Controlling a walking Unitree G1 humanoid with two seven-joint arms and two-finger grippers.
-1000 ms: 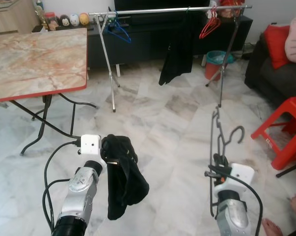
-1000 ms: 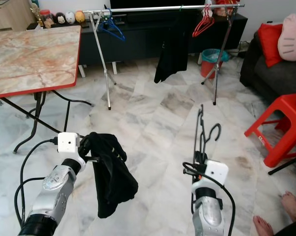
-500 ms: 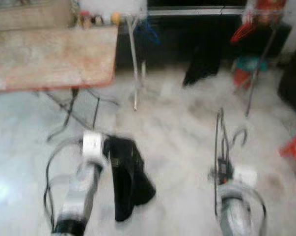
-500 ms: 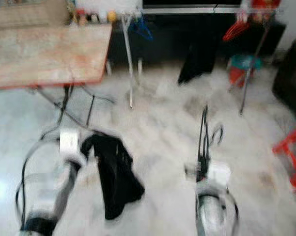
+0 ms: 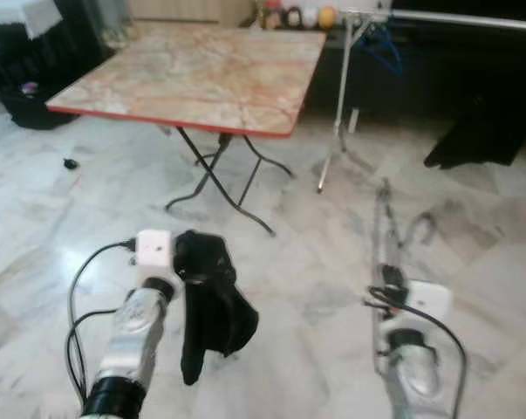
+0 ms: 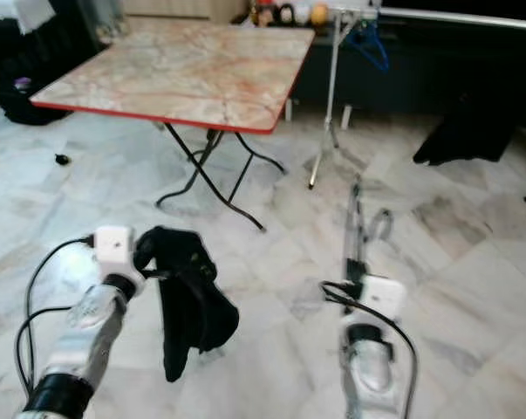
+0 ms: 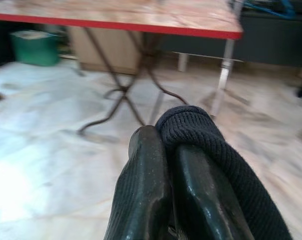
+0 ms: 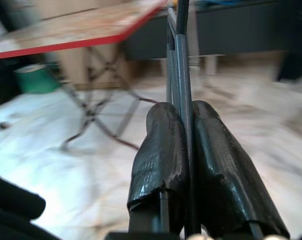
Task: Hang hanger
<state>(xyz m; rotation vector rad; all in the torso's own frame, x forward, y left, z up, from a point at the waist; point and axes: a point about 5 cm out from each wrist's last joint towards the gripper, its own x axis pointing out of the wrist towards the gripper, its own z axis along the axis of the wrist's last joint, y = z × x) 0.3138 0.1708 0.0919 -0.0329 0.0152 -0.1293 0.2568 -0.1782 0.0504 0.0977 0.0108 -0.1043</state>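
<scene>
The marble floor [image 5: 36, 227] extends across the whole scene. The desk [image 5: 201, 74], a folding type with a marbled top, red edge and crossed black legs, stands on it and serves as the landmark here. Beside the far right corner of the desk stands the clothes rail [image 5: 343, 96], with a blue hanger [image 5: 383, 51] on its bar next to the upright. A dark garment [image 5: 481, 140] hangs further along the rail, well away from the desk. Small figurines [image 5: 302, 16] sit in a row behind the far edge of the desk.

In front of the desk, nearer the robot, the left pincer [image 5: 182, 272] is clamped on a black knitted cloth [image 5: 212, 310]; the cloth drapes over the fingers [image 7: 151, 190] and hangs below them.

To the right of the desk's near corner, the right pincer [image 5: 383, 281] is closed on the grey hanger [image 5: 386, 231]. The hanger stands upright above the pincer, its hook [image 5: 420, 229] curving to the robot's right. In the right wrist view, the hanger's bars pass between the two fingers [image 8: 161, 165], which press against them on both sides.
</scene>
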